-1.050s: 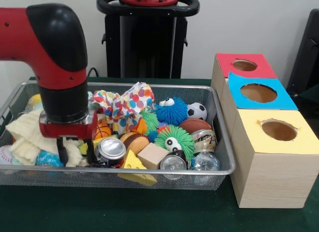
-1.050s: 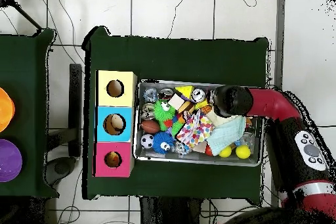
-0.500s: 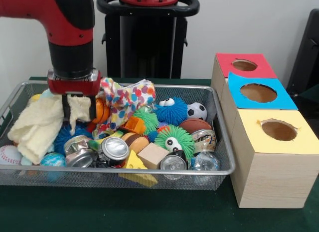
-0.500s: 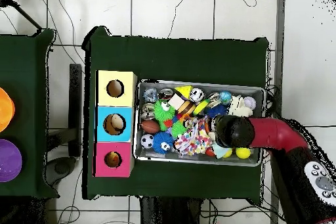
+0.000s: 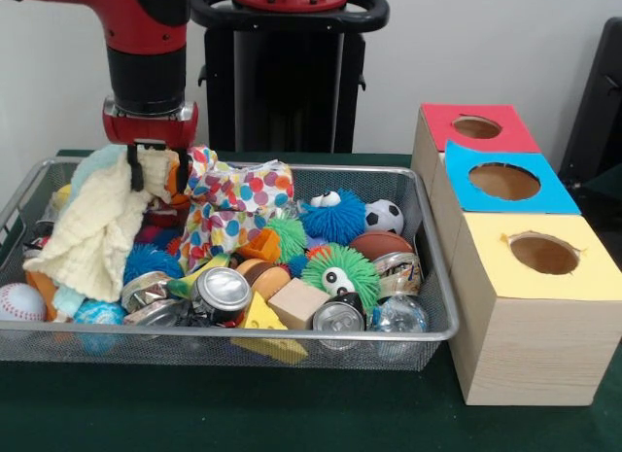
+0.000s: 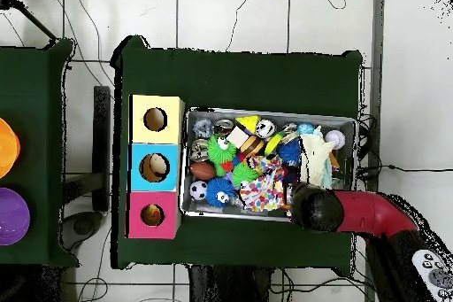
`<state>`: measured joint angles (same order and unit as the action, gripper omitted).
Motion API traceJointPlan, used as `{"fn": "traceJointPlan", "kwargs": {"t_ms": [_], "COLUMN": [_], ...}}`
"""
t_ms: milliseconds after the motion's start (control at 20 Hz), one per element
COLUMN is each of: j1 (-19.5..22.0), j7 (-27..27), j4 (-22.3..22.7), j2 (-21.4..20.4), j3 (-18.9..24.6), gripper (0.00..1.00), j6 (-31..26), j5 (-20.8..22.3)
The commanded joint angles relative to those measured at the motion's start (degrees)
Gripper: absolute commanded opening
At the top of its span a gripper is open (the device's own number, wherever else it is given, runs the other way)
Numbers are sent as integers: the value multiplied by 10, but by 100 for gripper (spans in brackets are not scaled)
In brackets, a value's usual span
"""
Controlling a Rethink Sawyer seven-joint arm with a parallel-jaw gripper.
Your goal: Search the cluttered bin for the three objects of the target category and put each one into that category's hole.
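My gripper (image 5: 156, 172) hangs above the left far part of the wire bin (image 5: 428, 330), shut on a pale yellow cloth (image 5: 92, 228) that drapes down from it into the bin. A polka-dot cloth (image 5: 233, 204) lies bunched just right of it. Two silver cans (image 5: 216, 289) (image 5: 338, 318) lie near the bin's front. In the overhead view the arm's end (image 6: 316, 209) covers the gripper, and the yellow cloth (image 6: 316, 157) stretches across the bin (image 6: 185, 194).
Three boxes with round holes stand right of the bin: red (image 5: 476, 129), blue (image 5: 503, 180), yellow (image 5: 544, 253). The bin also holds a green fuzzy ball (image 5: 340, 272), a blue fuzzy ball (image 5: 333, 217), a soccer ball (image 5: 385, 216), a baseball (image 5: 19, 301) and a wooden block (image 5: 296, 301).
The gripper closed on the yellow cloth low in the bin, then rose and moved toward the bin's far side, dragging the cloth up and uncovering items beneath.
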<state>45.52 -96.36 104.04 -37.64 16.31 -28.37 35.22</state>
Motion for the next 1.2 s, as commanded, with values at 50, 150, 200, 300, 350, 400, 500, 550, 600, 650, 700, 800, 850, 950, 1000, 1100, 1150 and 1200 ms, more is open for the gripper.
{"fn": "traceJointPlan", "kwargs": {"t_ms": [50,150,200,300,350,400,500,550,600,650,700,800,850,950,1000,1100,1150,1200], "j1": [-4,-7,-8,-10,-12,-13,-18,-20,-24,-28,-33,-38,-41,-52,-56,-63,-67,-71], "j7": [-46,-48,-46,-43,-43,-43,-45,-46,-46,-41,-33,-14,-6,-1,0,0,0,-1], "j4": [63,69,73,80,83,88,95,98,101,101,99,88,81,65,58,44,36,25], "j2": [28,21,15,3,-4,-12,-24,-31,-40,-52,-68,-92,-102,-117,-122,-129,-131,-131], "j3": [-32,-37,-38,-40,-41,-43,-46,-48,-49,-49,-46,-36,-32,-27,-23,-16,-12,-7], "gripper": [100,100,100,100,100,100,100,100,100,100,100,100,100,100,100,100,100,100], "j6": [17,20,16,9,4,2,-5,-9,-17,-29,-46,-77,-96,-127,-141,-168,-180,-194], "j5": [22,18,14,5,2,-1,-8,-11,-17,-23,-31,-49,-59,-74,-82,-97,-104,-113]}}
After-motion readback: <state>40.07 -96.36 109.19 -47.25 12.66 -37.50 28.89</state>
